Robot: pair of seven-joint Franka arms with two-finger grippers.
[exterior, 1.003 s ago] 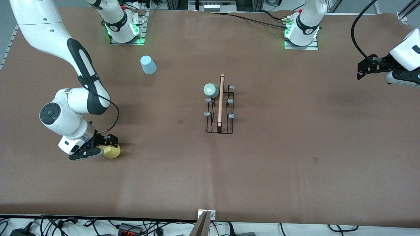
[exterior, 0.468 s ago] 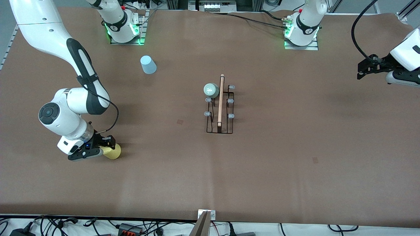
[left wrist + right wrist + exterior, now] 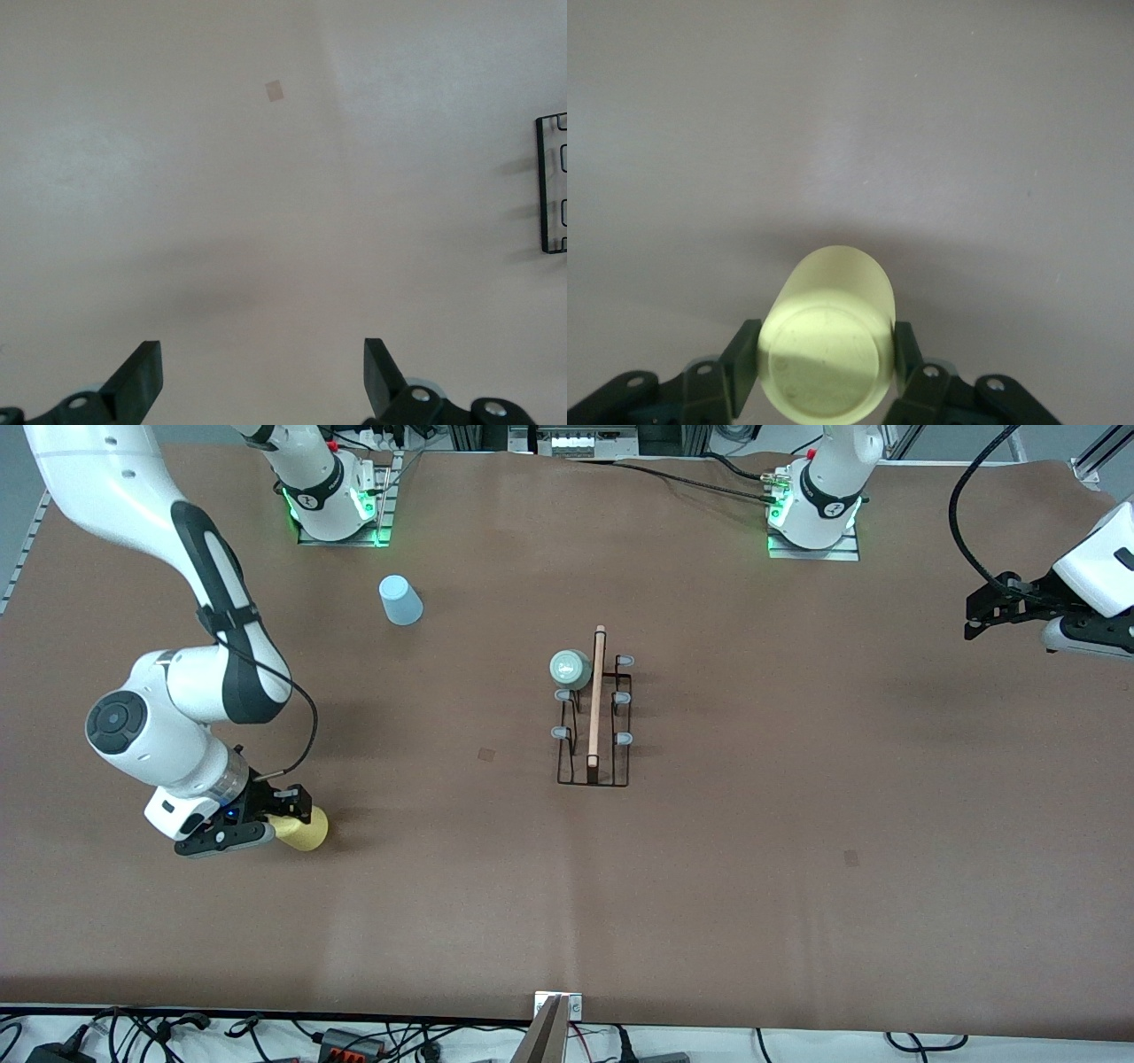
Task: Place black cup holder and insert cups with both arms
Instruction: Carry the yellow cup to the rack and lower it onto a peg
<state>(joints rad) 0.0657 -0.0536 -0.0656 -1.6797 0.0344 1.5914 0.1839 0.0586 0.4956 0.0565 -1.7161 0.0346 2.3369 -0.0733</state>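
Observation:
The black cup holder stands mid-table, its wooden handle pointing at the front camera. A mint green cup sits upside down on one prong at the holder's end farthest from the camera. My right gripper is low over the table toward the right arm's end. It is shut on the yellow cup, whose base faces the wrist camera between both fingers. A light blue cup stands upside down near the right arm's base. My left gripper waits open over the left arm's end, holding nothing.
A corner of the holder's wire frame shows in the left wrist view. Two small dark patches mark the brown table cover. Cables and a metal bracket line the table edge nearest the front camera.
The right gripper's fingers have shut on the yellow cup, and its wrist has drawn up and slightly toward the right arm's end. The left arm has not moved.

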